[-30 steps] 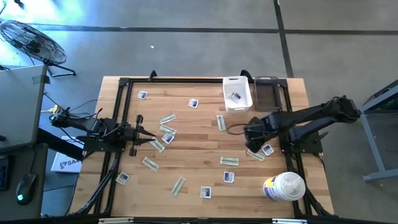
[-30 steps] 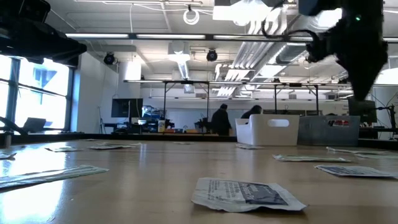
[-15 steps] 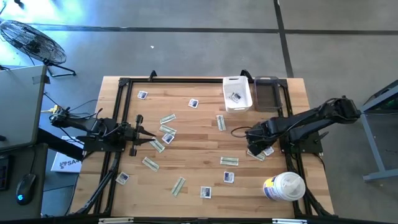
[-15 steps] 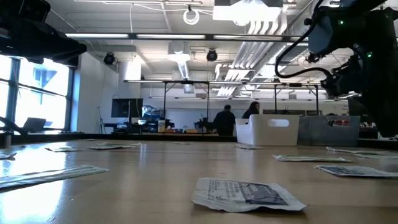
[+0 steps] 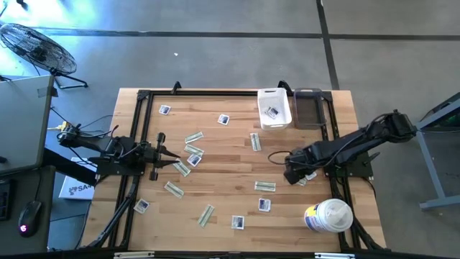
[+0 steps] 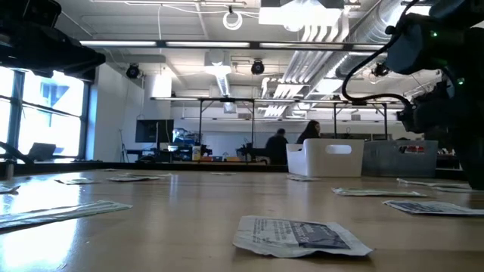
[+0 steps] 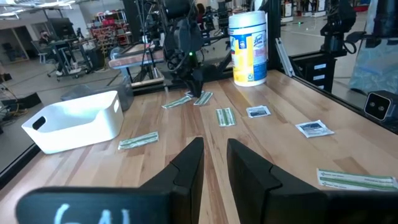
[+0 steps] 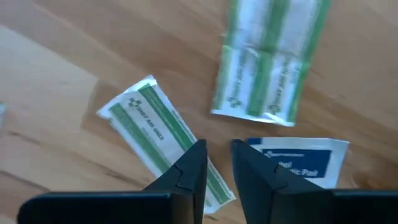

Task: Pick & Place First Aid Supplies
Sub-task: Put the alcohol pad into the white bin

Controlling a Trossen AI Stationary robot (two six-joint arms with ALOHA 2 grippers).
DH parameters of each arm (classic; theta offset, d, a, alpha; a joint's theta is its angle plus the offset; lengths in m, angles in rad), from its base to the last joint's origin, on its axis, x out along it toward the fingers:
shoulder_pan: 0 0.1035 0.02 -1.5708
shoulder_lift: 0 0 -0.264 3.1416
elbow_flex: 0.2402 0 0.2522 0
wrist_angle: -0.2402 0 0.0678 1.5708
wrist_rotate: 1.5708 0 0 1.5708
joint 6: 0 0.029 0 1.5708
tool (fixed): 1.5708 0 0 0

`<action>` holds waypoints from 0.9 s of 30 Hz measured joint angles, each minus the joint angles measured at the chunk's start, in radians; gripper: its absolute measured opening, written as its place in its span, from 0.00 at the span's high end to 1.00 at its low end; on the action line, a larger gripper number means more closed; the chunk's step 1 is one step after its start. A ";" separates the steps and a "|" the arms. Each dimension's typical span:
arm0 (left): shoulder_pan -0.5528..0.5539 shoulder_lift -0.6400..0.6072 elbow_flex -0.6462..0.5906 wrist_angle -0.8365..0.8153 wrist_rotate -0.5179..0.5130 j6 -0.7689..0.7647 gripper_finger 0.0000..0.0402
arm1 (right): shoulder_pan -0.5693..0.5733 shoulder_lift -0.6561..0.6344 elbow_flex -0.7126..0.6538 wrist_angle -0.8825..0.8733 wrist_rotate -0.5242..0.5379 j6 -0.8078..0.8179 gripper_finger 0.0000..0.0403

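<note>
Small flat packets lie scattered on the wooden table (image 5: 230,162): white squares with blue print (image 5: 264,205) and pale green strips (image 5: 265,185). One packet (image 5: 271,111) lies in the white bin (image 5: 275,93). My right gripper (image 5: 291,175) points down near the table's right side. Its fingers stand a narrow gap apart (image 8: 217,155), over a green strip (image 8: 155,124) and beside a white square packet (image 8: 298,163). A double green strip (image 8: 270,59) lies just beyond. My left gripper (image 5: 178,164) waits at the left, narrowly open (image 7: 214,152). My right gripper comes from above, pointing down, with its fingertips (image 8: 198,158) over one end of the green strip (image 8: 208,183) that lies flat on the table. I cannot tell whether they touch it.
A dark bin (image 5: 307,108) stands beside the white bin at the far edge. A big white canister (image 5: 328,216) stands at the near right corner. A black frame (image 5: 136,129) runs along the table's edges. People stand in the room behind (image 6: 280,145).
My right gripper has moved toward the table's near edge and down, closing on the packets near the right side. The packets have stayed in place. A person in the room behind has walked to the right.
</note>
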 joint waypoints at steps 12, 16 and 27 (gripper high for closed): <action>0.000 0.000 0.000 0.000 0.000 0.000 0.83 | -0.002 0.000 0.067 -0.068 0.034 -0.032 0.89; 0.000 0.000 0.000 0.000 0.000 0.000 0.83 | 0.000 0.000 0.069 -0.141 0.029 -0.040 0.89; 0.000 0.000 0.000 0.000 0.000 0.000 0.83 | -0.001 -0.002 -0.010 -0.063 -0.007 -0.007 0.80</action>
